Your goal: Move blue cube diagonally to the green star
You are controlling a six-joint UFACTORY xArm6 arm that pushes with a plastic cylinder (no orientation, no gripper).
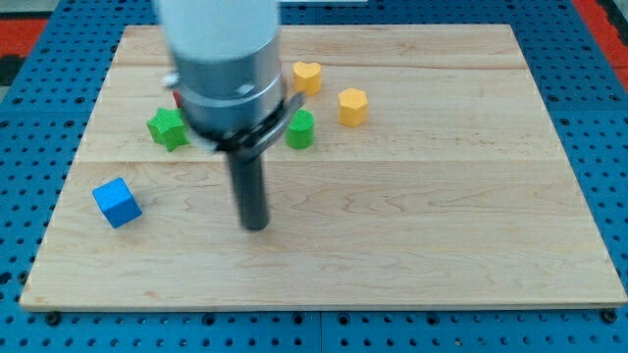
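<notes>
The blue cube (117,202) sits near the view's left edge of the wooden board (442,226). The green star (168,127) lies up and to the right of it, partly beside the arm's body. My tip (255,225) rests on the board to the right of the blue cube, well apart from it, and below the green star.
A green cylinder-like block (300,129) sits right of the arm. A yellow heart (307,75) and a yellow hexagonal block (353,106) lie toward the view's top. A sliver of a red block (178,97) shows behind the arm.
</notes>
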